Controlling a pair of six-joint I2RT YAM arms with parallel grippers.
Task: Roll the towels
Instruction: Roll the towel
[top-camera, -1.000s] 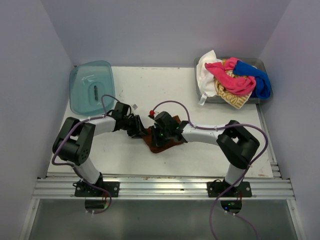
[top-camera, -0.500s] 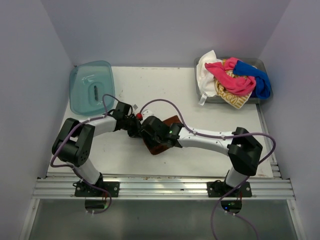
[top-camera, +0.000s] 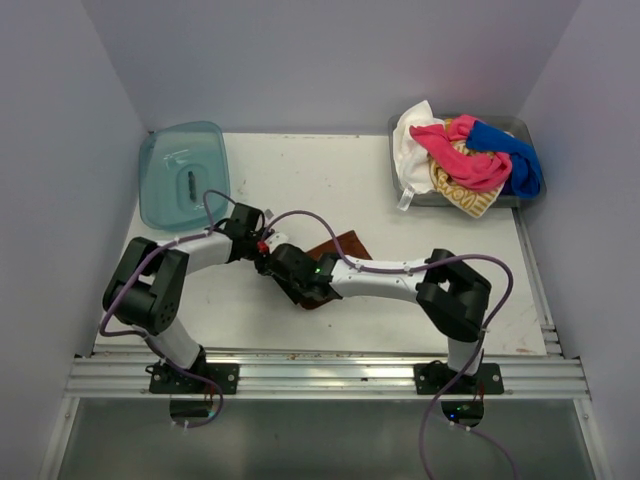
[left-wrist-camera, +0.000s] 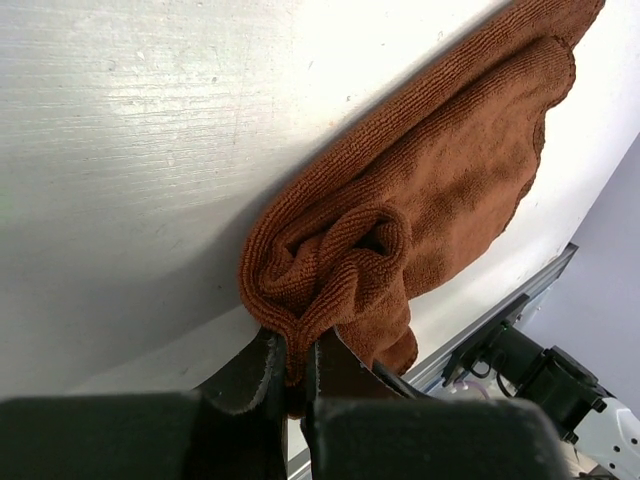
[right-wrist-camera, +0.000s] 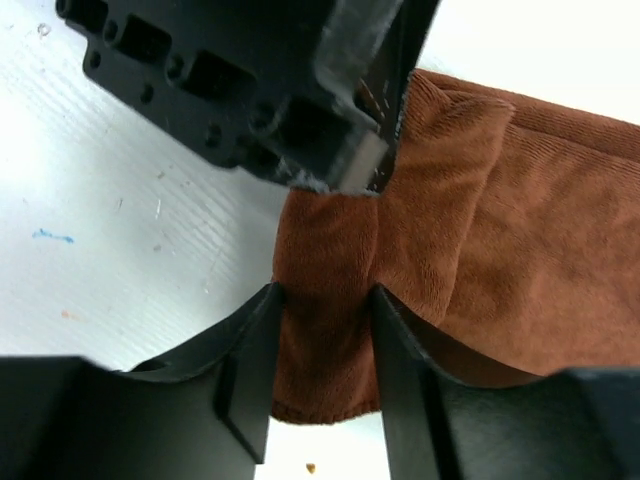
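Table (top-camera: 300, 170): rust-brown towel (top-camera: 340, 246) diagonal, near-left to far-right; left hand (left-wrist-camera: 296, 352) clamps it; right hand (right-wrist-camera: 326, 305) grip unclear.

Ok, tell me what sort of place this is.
Likely a robot test cell, not a home: two arms bolted to a metal rail, plain walls boxing in a white table, and a tray heaped with towels.

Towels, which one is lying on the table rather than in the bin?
The rust-brown cloth towel, alone mid-table; the other towels are heaped in the grey bin.
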